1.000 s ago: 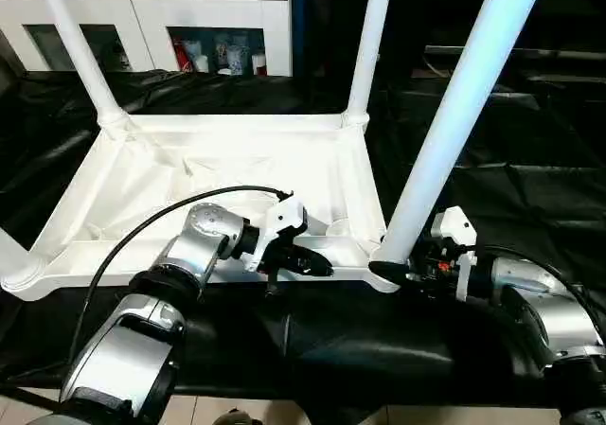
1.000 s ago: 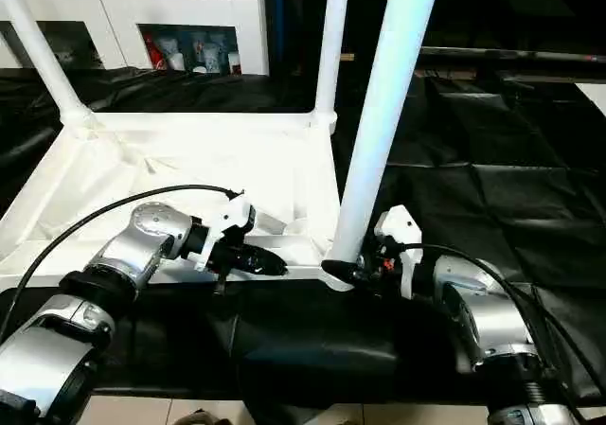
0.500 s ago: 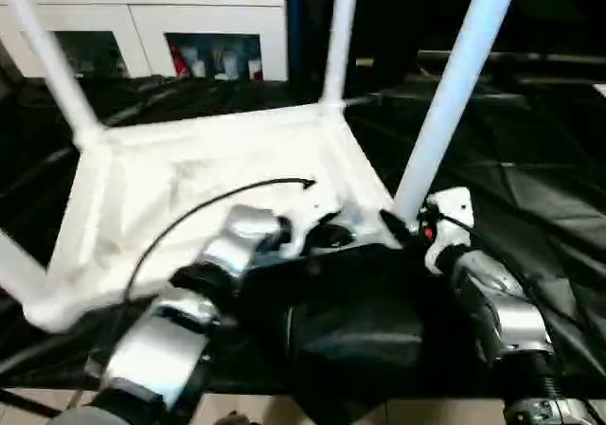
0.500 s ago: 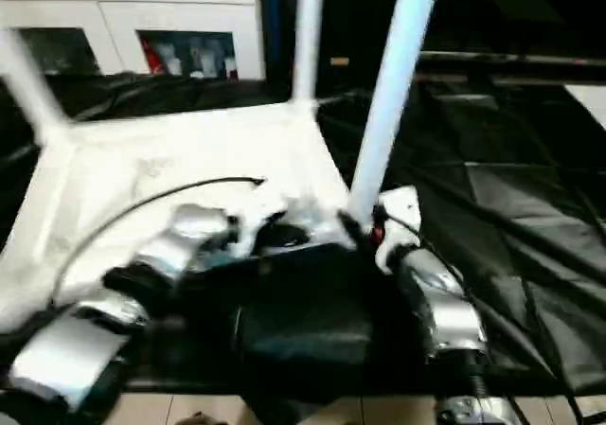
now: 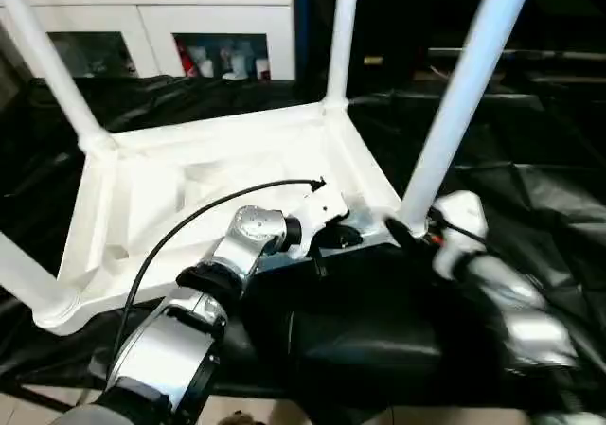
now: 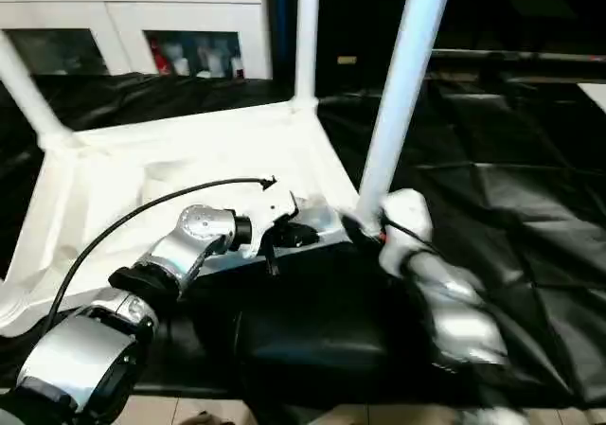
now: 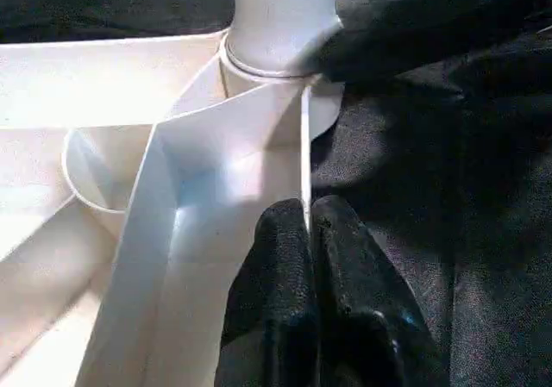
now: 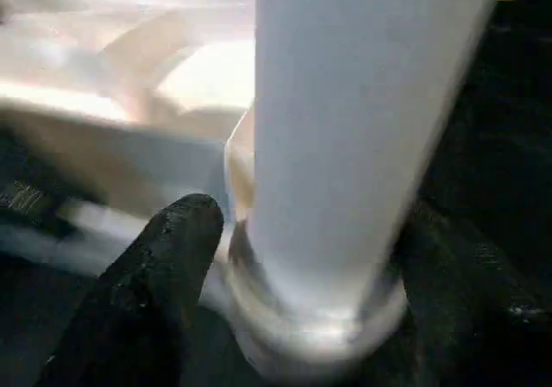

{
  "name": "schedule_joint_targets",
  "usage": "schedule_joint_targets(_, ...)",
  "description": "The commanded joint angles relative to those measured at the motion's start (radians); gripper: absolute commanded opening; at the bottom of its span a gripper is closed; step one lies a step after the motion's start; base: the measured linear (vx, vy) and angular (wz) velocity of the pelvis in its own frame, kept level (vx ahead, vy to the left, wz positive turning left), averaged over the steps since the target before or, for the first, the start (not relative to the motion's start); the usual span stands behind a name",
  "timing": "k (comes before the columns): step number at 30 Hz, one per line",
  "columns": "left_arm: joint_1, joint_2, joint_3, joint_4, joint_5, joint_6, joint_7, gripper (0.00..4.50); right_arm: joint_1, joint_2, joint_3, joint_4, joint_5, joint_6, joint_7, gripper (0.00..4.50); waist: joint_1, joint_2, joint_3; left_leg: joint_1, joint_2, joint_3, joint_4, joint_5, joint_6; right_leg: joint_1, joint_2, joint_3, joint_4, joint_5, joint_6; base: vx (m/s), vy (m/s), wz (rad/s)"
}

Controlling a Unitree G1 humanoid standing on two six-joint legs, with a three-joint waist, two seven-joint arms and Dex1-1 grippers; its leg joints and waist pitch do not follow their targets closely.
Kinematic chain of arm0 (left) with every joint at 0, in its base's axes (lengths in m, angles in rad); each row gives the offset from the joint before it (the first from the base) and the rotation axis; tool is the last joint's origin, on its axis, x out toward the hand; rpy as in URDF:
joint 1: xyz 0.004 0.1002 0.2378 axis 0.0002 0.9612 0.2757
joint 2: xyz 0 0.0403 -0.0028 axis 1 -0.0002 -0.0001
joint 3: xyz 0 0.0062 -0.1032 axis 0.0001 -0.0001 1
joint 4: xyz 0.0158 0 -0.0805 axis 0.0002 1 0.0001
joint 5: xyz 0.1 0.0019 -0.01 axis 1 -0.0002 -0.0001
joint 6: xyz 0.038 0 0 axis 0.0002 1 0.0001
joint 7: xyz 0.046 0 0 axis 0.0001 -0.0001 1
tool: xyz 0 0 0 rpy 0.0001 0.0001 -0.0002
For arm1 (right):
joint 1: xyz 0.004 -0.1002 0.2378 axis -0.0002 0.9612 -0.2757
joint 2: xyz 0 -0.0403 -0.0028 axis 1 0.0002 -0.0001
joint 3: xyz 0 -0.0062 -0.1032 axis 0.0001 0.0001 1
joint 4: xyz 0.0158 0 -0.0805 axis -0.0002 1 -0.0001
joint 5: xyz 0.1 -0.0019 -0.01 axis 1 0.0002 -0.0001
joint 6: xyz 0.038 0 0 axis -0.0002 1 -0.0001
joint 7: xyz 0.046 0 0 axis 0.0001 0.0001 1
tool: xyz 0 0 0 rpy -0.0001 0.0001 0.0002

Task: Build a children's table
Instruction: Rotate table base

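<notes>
Left eye view: the tabletop (image 5: 213, 174) lies upside down on a desk draped in black sheeting (image 5: 530, 188), ribbed underside up, turned at an angle to the desk edge. Four white legs stand in its round corner sockets: the far-left leg (image 5: 47, 61), the far-right leg (image 5: 343, 32), the near-left leg (image 5: 19, 274) and the near-right leg (image 5: 464, 98), which rises tallest in frame. The tray-like underside holds nothing loose (ribs and moulded pockets only).

A white cabinet (image 5: 161, 13) stands behind the desk; its glass-fronted compartment holds small coloured items (image 5: 222, 61), too small to identify.

The left hand (image 7: 309, 232) sits on the near rim of the tabletop, just beside the near-right socket. Its two black fingers are pressed together, pinching the thin upright edge of the rim wall. The silver forearm reaches forward and toward the right, with a black cable arched above it.

The right hand (image 8: 293, 258) is at the base of the near-right leg. Its fingers (image 8: 164, 258) stand apart on either side of the leg's collar, close to it; contact cannot be determined because the arm is blurred.
</notes>
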Motion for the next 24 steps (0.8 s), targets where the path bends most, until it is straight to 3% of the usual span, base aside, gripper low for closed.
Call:
schedule_joint_targets(1, -0.01, -0.001, 0.028, 0.001, -0.017, -0.006, 0.058, 0.0, 0.044, -0.008, 0.028, -0.042, 0.039, 0.014, 0.106, 3.32, 0.0, -0.028, -0.043, -0.006, 0.042, -0.022, -0.064, -0.172, 0.111, 0.051, -0.071, 0.048, -0.084, -0.213, -0.185, 0.0, 0.0, 0.0)
schedule_joint_targets(2, -0.009, 0.005, 0.048, -0.009, -0.034, -0.008, 0.067, 0.0, 0.077, -0.038, 0.001, -0.09, 0.075, 0.017, 0.152, 3.32, 0.0, -0.025, -0.04, -0.004, 0.042, -0.023, -0.065, -0.195, 0.11, 0.046, -0.072, 0.048, -0.09, -0.272, -0.173, 0.0, 0.0, 0.0)
schedule_joint_targets(3, -0.009, 0.005, 0.048, -0.009, -0.034, -0.008, 0.067, 0.44, 0.077, -0.038, 0.001, -0.09, 0.075, 0.017, 0.152, 3.32, 0.0, -0.028, -0.041, -0.006, 0.043, -0.025, -0.066, -0.197, 0.109, 0.047, -0.072, 0.048, -0.092, -0.304, -0.155, 0.0, 0.0, 0.0)
schedule_joint_targets(5, -0.009, 0.005, 0.048, -0.009, -0.034, -0.008, 0.067, 0.55, 0.077, -0.038, 0.001, -0.09, 0.075, 0.017, 0.152, 3.32, -0.007, -0.028, -0.043, -0.014, 0.042, -0.028, -0.067, -0.17, 0.104, 0.05, -0.071, 0.045, -0.089, -0.294, -0.155, 0.0, 0.0, 0.0)
schedule_joint_targets(6, 0.009, 0.041, 0.103, -0.093, -0.074, -0.009, 0.086, 0.58, 0.139, -0.096, -0.029, -0.189, 0.156, 0.06, 0.238, 3.32, -0.001, -0.013, -0.046, -0.006, 0.046, -0.027, -0.063, -0.16, 0.109, 0.049, -0.071, 0.047, -0.086, -0.244, -0.175, 0.0, 0.0, 0.0)
schedule_joint_targets(7, 0.009, 0.041, 0.103, -0.093, -0.074, -0.009, 0.086, 0.58, 0.139, -0.096, -0.029, -0.189, 0.156, 0.06, 0.238, 3.32, 0.005, -0.019, -0.046, -0.005, 0.051, -0.027, -0.06, -0.158, 0.121, 0.048, -0.074, 0.051, -0.085, -0.211, -0.185, 0.0, 0.0, 0.0)
schedule_joint_targets(8, 0.03, 0.064, 0.128, -0.163, -0.096, 0.01, 0.085, 0.83, 0.162, -0.115, -0.027, -0.227, 0.18, 0.07, 0.266, 3.32, 0.001, -0.023, -0.051, -0.011, 0.052, -0.029, -0.06, -0.125, 0.132, 0.052, -0.07, 0.049, -0.067, -0.118, -0.211, 0.0, 0.0, 0.0)
schedule_joint_targets(10, 0.054, 0.083, 0.146, -0.234, -0.116, 0.04, 0.075, 0.99, 0.175, -0.124, -0.02, -0.251, 0.194, 0.075, 0.283, 3.32, 0.0, -0.023, -0.054, -0.016, 0.051, -0.028, -0.056, -0.095, 0.151, 0.052, -0.07, 0.045, -0.057, -0.048, -0.229, 0.0, 0.0, 0.0)
schedule_joint_targets(11, 0.097, 0.105, 0.16, -0.34, -0.138, 0.095, 0.062, 0.99, 0.181, -0.119, -0.005, -0.268, 0.202, 0.082, 0.291, 3.32, -0.002, -0.042, -0.053, -0.015, 0.048, -0.022, -0.051, -0.074, 0.166, 0.046, -0.067, 0.043, -0.059, -0.035, -0.235, 0.0, 0.0, 0.0)
schedule_joint_targets(12, 0.154, 0.13, 0.164, -0.462, -0.151, 0.163, 0.046, 1.16, 0.175, -0.101, 0.014, -0.268, 0.2, 0.084, 0.289, 3.32, 0.001, -0.051, -0.057, -0.019, 0.05, -0.024, -0.05, -0.05, 0.171, 0.053, -0.072, 0.044, -0.047, -0.01, -0.243, 0.0, 0.0, 0.0)
schedule_joint_targets(13, 0.197, 0.147, 0.167, -0.547, -0.158, 0.21, 0.042, 1.31, 0.168, -0.085, 0.027, -0.266, 0.196, 0.086, 0.287, 3.32, 0.002, -0.037, -0.056, -0.024, 0.052, -0.024, -0.048, 0.005, 0.19, 0.045, -0.072, 0.045, -0.039, 0.038, -0.256, 0.0, 0.0, 0.0)
schedule_joint_targets(14, 0.209, 0.151, 0.168, -0.569, -0.159, 0.222, 0.041, 1.41, 0.166, -0.081, 0.03, -0.265, 0.194, 0.086, 0.286, 3.32, -0.001, -0.031, -0.058, -0.019, 0.052, -0.022, -0.041, 0.034, 0.205, 0.036, -0.066, 0.046, -0.036, 0.071, -0.266, 0.0, 0.0, 0.0)
schedule_joint_targets(16, 0.239, 0.162, 0.17, -0.626, -0.161, 0.256, 0.041, 1.44, 0.159, -0.068, 0.04, -0.26, 0.189, 0.086, 0.283, 3.32, 0.002, -0.032, -0.06, -0.017, 0.052, -0.021, -0.035, 0.052, 0.213, 0.032, -0.061, 0.046, -0.029, 0.101, -0.276, 0.0, 0.0, 0.0)
schedule_joint_targets(17, 0.294, 0.178, 0.175, -0.708, -0.163, 0.301, 0.048, 1.5, 0.145, -0.046, 0.052, -0.252, 0.187, 0.087, 0.277, 3.32, 0.005, -0.049, -0.054, -0.016, 0.052, -0.017, -0.037, 0.016, 0.207, 0.028, -0.06, 0.045, -0.036, 0.052, -0.27, 0.0, 0.0, 0.0)
schedule_joint_targets(18, 0.402, 0.199, 0.184, -0.844, -0.181, 0.364, 0.072, 1.76, 0.116, 0.001, 0.07, -0.229, 0.177, 0.078, 0.232, 3.32, 0.012, -0.051, -0.053, -0.021, 0.062, -0.024, -0.046, -0.025, 0.177, 0.037, -0.075, 0.045, -0.031, -0.022, -0.263, 0.0, 0.0, 0.0)
schedule_joint_targets(19, 0.434, 0.205, 0.184, -0.883, -0.192, 0.383, 0.078, 1.85, 0.108, 0.016, 0.074, -0.221, 0.173, 0.072, 0.216, 3.32, 0.008, -0.046, -0.049, -0.022, 0.064, -0.024, -0.051, -0.042, 0.162, 0.032, -0.076, 0.046, -0.034, -0.055, -0.259, 0.0, 0.0, 0.0)
schedule_joint_targets(20, 0.454, 0.208, 0.184, -0.909, -0.199, 0.396, 0.082, 1.88, 0.104, 0.024, 0.077, -0.216, 0.171, 0.068, 0.207, 3.32, 0.001, -0.044, -0.038, -0.017, 0.061, -0.021, -0.06, -0.114, 0.124, 0.023, -0.068, 0.046, -0.052, -0.169, -0.24, 0.0, 0.0, 0.0)
schedule_joint_targets(21, 0.503, 0.209, 0.185, -0.96, -0.209, 0.417, 0.098, 1.92, 0.086, 0.053, 0.079, -0.191, 0.148, 0.042, 0.162, 3.32, 0.0, -0.056, -0.039, -0.011, 0.063, -0.019, -0.06, -0.136, 0.101, 0.022, -0.069, 0.048, -0.057, -0.201, -0.231, 0.0, 0.0, 0.0)
schedule_joint_targets(22, 0.538, 0.21, 0.184, -1.0, -0.211, 0.438, 0.111, 2.04, 0.069, 0.077, 0.077, -0.167, 0.13, 0.023, 0.128, 3.32, 0.001, -0.049, -0.035, -0.007, 0.062, -0.019, -0.066, -0.166, 0.067, 0.017, -0.065, 0.052, -0.061, -0.229, -0.213, 0.0, 0.0, 0.0)
schedule_joint_targets(23, 0.578, 0.213, 0.18, -1.042, -0.21, 0.46, 0.12, 2.19, 0.052, 0.103, 0.073, -0.141, 0.118, 0.004, 0.096, 3.32, 0.0, -0.048, -0.034, -0.006, 0.061, -0.02, -0.067, -0.178, 0.054, 0.016, -0.065, 0.052, -0.061, -0.236, -0.207, 0.0, 0.0, 0.0)
schedule_joint_targets(24, 0.578, 0.213, 0.18, -1.042, -0.21, 0.46, 0.12, 2.19, 0.052, 0.103, 0.073, -0.141, 0.118, 0.004, 0.096, 3.32, 0.0, -0.057, -0.03, -0.007, 0.061, -0.02, -0.073, -0.196, 0.038, 0.017, -0.066, 0.054, -0.064, -0.252, -0.196, 0.0, 0.0, 0.0)
